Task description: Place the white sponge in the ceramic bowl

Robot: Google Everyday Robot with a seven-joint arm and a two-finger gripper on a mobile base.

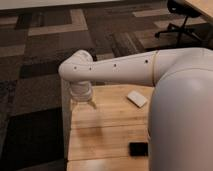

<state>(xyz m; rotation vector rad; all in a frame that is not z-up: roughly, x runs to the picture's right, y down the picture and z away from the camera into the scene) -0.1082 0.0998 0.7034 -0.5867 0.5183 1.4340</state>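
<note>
The white sponge [137,98] lies flat on the wooden table [105,130], close to the far edge and right of the middle. My gripper [84,105] hangs wrist-down over the table's far left corner, well to the left of the sponge. Its fingers stand apart and open, with nothing between them. My white arm [125,70] stretches across the view from the right and covers part of the table. The ceramic bowl is out of view.
A black phone [139,148] rests near the table's front right, beside my arm's bulky body. Patterned carpet lies beyond the table. An office chair base [180,25] stands at the far right, and the table's left edge drops off just under the gripper.
</note>
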